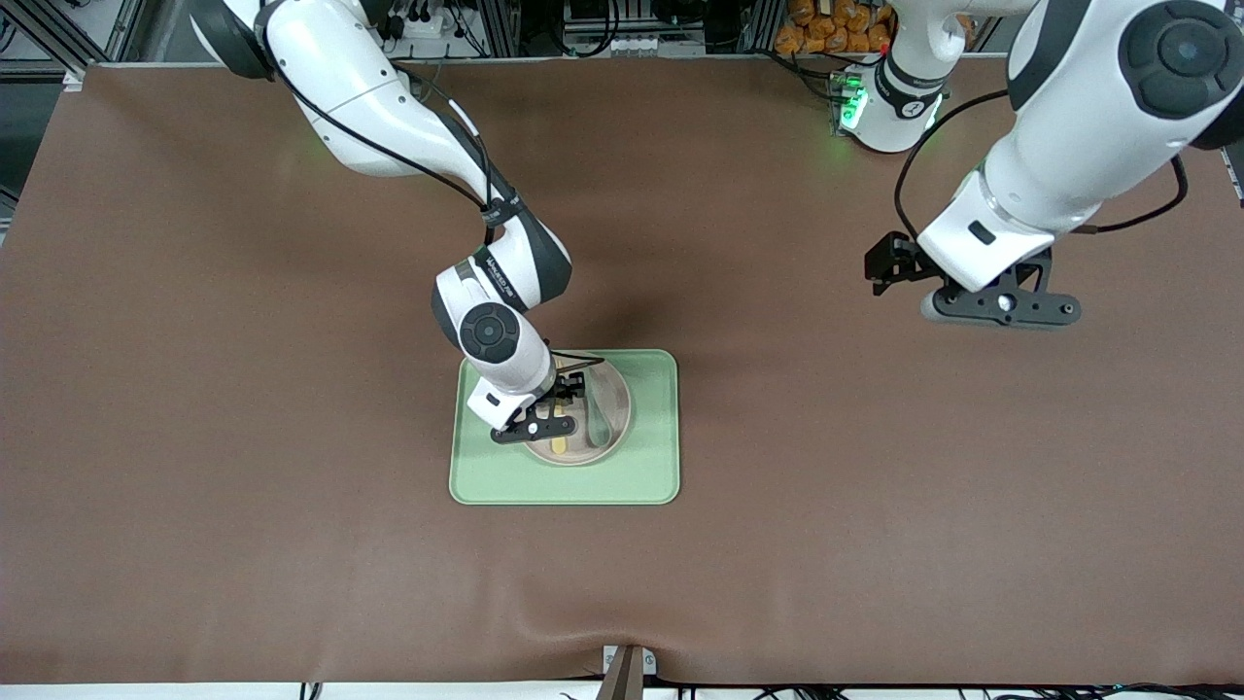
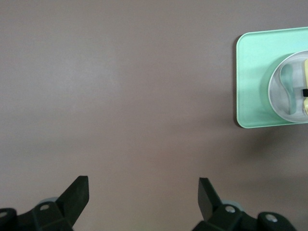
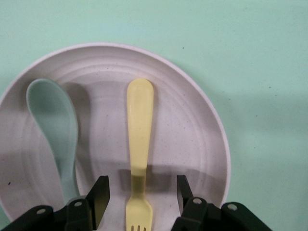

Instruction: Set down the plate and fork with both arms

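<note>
The beige-pink plate (image 1: 616, 387) lies on the light-green tray (image 1: 641, 472) in the middle of the table. The pale-yellow fork (image 1: 562, 444) lies flat on the plate beside a grey-green spoon (image 1: 595, 424). My right gripper (image 1: 552, 416) is low over the plate and open. In the right wrist view its fingers (image 3: 99, 195) stand on either side of the fork (image 3: 140, 125) near the tines, apart from it, with the plate (image 3: 192, 134) underneath. My left gripper (image 1: 1001, 309) is open and empty over bare table toward the left arm's end; the left wrist view (image 2: 143, 192) shows only mat between its fingers.
The spoon (image 3: 55, 130) lies close beside the fork on the plate. The tray (image 2: 255, 72) with the plate (image 2: 279, 91) shows at the edge of the left wrist view. Brown mat covers the table around the tray.
</note>
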Robot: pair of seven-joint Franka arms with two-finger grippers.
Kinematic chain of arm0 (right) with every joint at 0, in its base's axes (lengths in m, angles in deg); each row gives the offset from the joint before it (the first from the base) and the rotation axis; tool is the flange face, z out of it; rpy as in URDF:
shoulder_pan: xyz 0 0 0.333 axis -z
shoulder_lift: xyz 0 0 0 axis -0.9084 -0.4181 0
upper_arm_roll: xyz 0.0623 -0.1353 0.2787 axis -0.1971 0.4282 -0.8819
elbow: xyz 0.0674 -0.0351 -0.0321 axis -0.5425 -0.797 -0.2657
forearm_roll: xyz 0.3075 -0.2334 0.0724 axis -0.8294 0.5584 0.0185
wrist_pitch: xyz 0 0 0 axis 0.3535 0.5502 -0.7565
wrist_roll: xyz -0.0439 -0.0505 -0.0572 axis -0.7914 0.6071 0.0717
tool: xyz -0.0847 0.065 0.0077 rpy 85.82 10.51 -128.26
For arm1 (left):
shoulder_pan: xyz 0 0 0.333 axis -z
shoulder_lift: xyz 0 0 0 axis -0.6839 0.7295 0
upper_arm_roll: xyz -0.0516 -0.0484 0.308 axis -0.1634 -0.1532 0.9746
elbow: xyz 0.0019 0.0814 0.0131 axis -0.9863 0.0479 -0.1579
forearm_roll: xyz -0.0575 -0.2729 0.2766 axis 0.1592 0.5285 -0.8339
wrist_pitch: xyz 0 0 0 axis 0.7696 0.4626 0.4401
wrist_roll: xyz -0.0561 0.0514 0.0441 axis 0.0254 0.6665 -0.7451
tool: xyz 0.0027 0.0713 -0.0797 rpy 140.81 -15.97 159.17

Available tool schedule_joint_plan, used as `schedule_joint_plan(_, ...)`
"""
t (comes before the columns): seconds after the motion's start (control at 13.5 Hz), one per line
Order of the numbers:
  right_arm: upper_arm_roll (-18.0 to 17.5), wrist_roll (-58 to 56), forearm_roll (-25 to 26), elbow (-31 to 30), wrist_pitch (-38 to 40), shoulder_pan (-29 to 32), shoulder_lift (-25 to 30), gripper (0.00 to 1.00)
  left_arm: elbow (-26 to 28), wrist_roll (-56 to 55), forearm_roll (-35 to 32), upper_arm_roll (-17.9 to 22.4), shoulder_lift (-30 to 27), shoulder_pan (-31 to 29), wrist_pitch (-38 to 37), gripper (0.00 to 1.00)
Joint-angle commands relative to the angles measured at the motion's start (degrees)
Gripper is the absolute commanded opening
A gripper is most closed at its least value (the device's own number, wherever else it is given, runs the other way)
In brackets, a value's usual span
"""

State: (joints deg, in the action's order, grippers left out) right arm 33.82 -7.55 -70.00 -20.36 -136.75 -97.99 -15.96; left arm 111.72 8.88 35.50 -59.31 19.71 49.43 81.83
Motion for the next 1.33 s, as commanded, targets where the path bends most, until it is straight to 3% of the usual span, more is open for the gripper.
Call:
schedule_joint_plan(0.0, 0.6, 1.1, 0.3, -0.6, -1.1, -1.2, -0.4, 0.65, 7.1, 1.0, 0.8, 1.9, -6.5, -0.2, 2.0, 1.00)
schedule_joint_plan(0.15, 0.6, 1.4, 0.4, -0.7, -1.1, -1.3, -0.6, 0.65, 8.9, 1.1, 0.8, 3.6, -8.3, -0.1, 2.1, 1.00)
schedule_joint_plan(0.67, 0.8, 1.4, 1.4, -0.7, -2.5, -2.7, -1.7, 0.65, 5.6, 3.2, 0.0, 11.7, -6.1, 1.8, 6.2, 1.00)
schedule_joint_plan(0.74, 0.8, 1.4, 1.4, -0.6, -2.5, -2.7, -1.7, 0.59, 5.4, 4.7, -0.3, 12.9, -6.1, 1.8, 6.5, 1.00)
schedule_joint_plan(0.81, 0.8, 1.4, 1.4, -0.6, -2.5, -2.7, -1.7, 0.24, 5.4, 6.1, -0.6, 14.8, -6.5, 1.8, 6.5, 1.00)
schedule_joint_plan(0.89, 0.8, 1.6, 1.4, -0.6, -2.4, -2.7, -1.7, 0.00, 5.0, 8.2, -0.6, 16.3, -6.7, 1.8, 6.5, 1.00)
schedule_joint_plan(1.26, 0.8, 2.2, 1.4, -0.5, -2.4, -2.5, -1.6, 0.00, 3.8, 9.3, -0.5, 17.4, -7.7, 2.0, 6.0, 1.00)
